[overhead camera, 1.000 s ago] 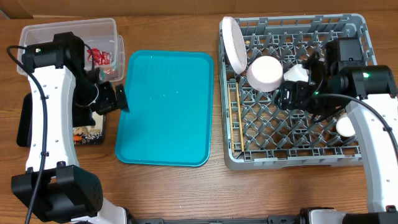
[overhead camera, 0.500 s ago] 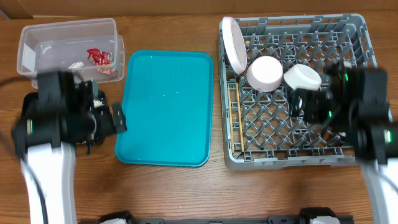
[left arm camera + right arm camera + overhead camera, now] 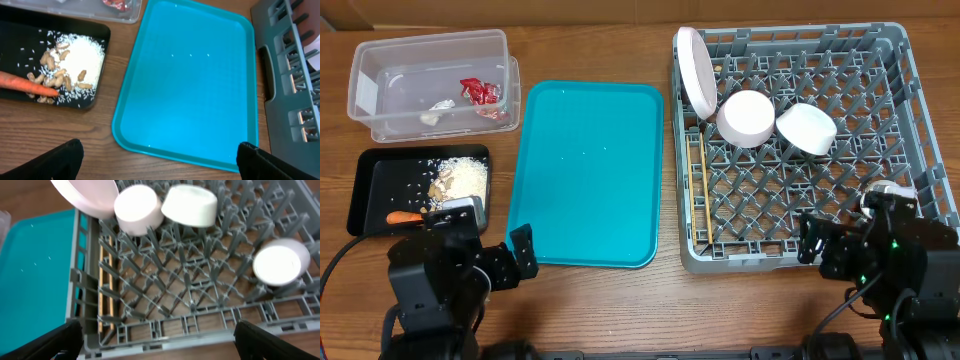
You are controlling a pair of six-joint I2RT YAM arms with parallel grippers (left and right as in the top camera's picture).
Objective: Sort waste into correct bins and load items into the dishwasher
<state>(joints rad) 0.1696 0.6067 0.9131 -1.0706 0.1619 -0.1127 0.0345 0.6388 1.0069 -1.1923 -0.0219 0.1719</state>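
Observation:
The grey dish rack (image 3: pixel 790 262) holds an upright white plate (image 3: pixel 693 70), two white bowls (image 3: pixel 747 118) (image 3: pixel 807 128), a white cup (image 3: pixel 280 262) and wooden chopsticks (image 3: pixel 701 190). The clear tub (image 3: pixel 360 95) holds a red wrapper (image 3: pixel 480 92) and a white paper wad (image 3: pixel 438 108). The black tray (image 3: pixel 375 190) holds a carrot (image 3: pixel 27 84) and peanut scraps with white crumbs (image 3: pixel 55 65). My left gripper (image 3: pixel 160 160) is open and empty over the wood near the teal tray's front edge. My right gripper (image 3: pixel 157 340) is open and empty at the rack's front wall.
The teal serving tray (image 3: pixel 585 170) lies bare between the bins and the rack. Both arm bases sit at the table's front edge. In the overhead view the right arm covers part of the cup.
Both arms have drawn back from the tub and the rack to the table's front edge. The second bowl, earlier at my right gripper, now lies free in the rack.

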